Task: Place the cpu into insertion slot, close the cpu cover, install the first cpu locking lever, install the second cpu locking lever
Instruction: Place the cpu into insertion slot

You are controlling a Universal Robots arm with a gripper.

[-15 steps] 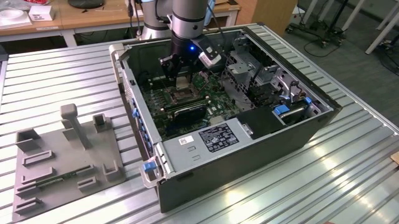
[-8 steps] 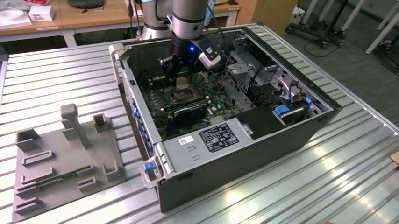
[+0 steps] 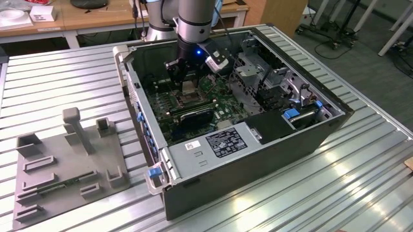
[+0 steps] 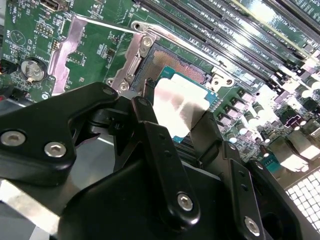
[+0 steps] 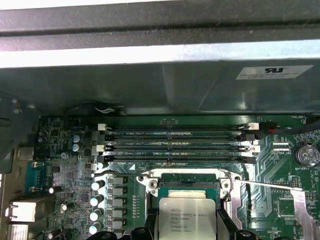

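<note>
The cpu [image 5: 187, 216] is a flat, nearly square chip with a smooth, pale silvery lid on a thin green base. Its printed face is turned up toward the camera in the first wrist view. It has no real long axis. Its edges sit square with the rim of the insertion slot [image 5: 188, 179], and its lines of print run parallel to the long black memory slots [image 5: 175, 142] beyond.

The gripper [image 5: 187, 229] is clenched on the chip, with one black finger [image 4: 150, 135] against each of two opposite edges. In the second wrist view the chip is over the near part of the slot. The slot's dark, finely grained centre and silvery screwed frame show past the chip's far edge. Whether the chip touches the slot or hangs just above it cannot be told, because the fingers and the gripper's black body hide the near half. In the first wrist view the picture edge cuts off the chip's nearer part.

A thin bright metal rod [image 5: 272, 186] runs sideways from the slot's frame across the green circuit board [image 4: 95, 50] and ends near a round coin battery [image 5: 306, 155].

In the exterior view the arm [image 3: 193, 19] reaches in from 12 o'clock into an open black computer case [image 3: 258, 159] — the gripper is at about 10 o'clock from the case's middle. A grey moulded tray [image 3: 65, 164] lies on the ribbed metal table [image 3: 361, 193], at 8 o'clock from the case.
</note>
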